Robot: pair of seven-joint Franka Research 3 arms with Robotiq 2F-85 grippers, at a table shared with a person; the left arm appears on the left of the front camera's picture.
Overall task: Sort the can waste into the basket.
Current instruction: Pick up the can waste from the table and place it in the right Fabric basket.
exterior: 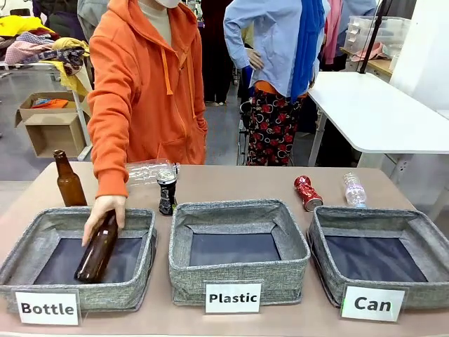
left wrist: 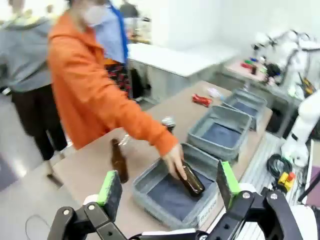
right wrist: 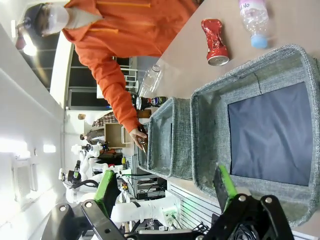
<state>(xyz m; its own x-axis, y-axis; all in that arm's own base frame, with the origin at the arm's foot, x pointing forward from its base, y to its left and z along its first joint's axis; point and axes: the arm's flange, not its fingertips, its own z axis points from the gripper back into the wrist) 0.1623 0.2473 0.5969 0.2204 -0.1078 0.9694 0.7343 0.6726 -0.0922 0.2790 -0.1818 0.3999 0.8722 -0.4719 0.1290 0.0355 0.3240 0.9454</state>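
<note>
A crushed red can point(exterior: 307, 193) point(right wrist: 215, 42) point(left wrist: 201, 100) lies on the table behind the grey basket point(exterior: 421, 295) point(right wrist: 210, 105) point(left wrist: 236, 96) carded "Can", whose dark lining is bare. A black-and-silver can point(exterior: 167, 191) point(right wrist: 150, 102) point(left wrist: 168, 123) stands upright behind the gap between the "Bottle" and "Plastic" bins. My left gripper point(left wrist: 169, 186) hangs open high over the near left of the table. My right gripper point(right wrist: 166, 186) is open above the near wall of the "Can" basket. Nothing sits between either pair of fingers.
A person in an orange hoodie lowers a brown bottle point(exterior: 97, 248) point(left wrist: 190, 180) into the "Bottle" bin point(exterior: 42, 239). Another brown bottle point(exterior: 69, 181) stands at far left. Clear plastic bottles point(exterior: 149, 171) point(exterior: 354, 189) lie behind the bins. The "Plastic" bin point(exterior: 238, 210) holds nothing.
</note>
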